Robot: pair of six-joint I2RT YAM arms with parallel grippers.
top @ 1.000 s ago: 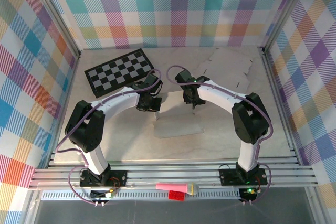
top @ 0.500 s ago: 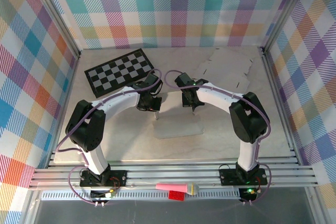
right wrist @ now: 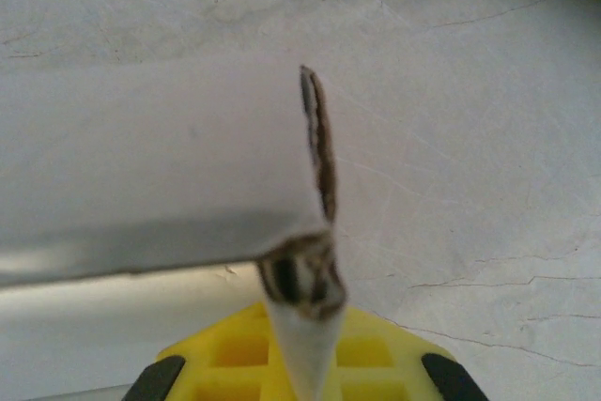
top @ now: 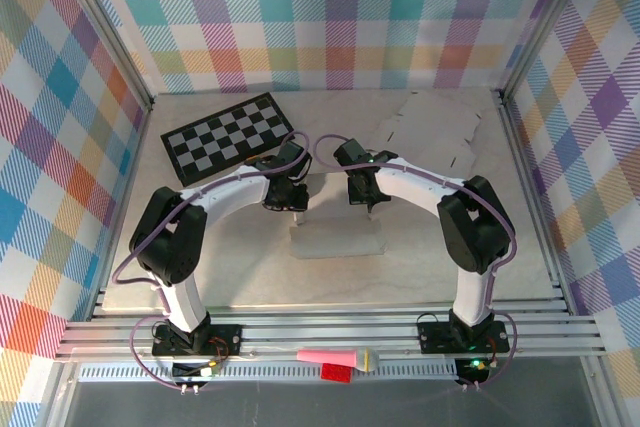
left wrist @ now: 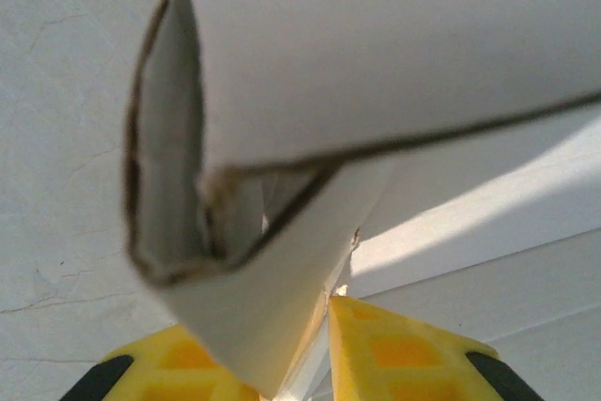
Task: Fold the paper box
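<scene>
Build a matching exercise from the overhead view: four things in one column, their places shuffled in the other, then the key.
Things:
1. paper box
2. checkerboard
3. flat cardboard sheet
4. pink object

Places:
A. far right part of the table
B. off the tabletop, at the near edge
C. far left part of the tabletop
D. middle of the tabletop

Pairs: 1-D, 2-C, 3-A, 4-B

The box [top: 337, 237] lies mid-table [top: 250, 272]; left gripper [top: 290, 205] at its rear-left corner; right gripper [top: 368, 203] at its rear-right corner; board [top: 232, 135] behind, left; flat sheets [top: 435, 127] behind, right.
</scene>
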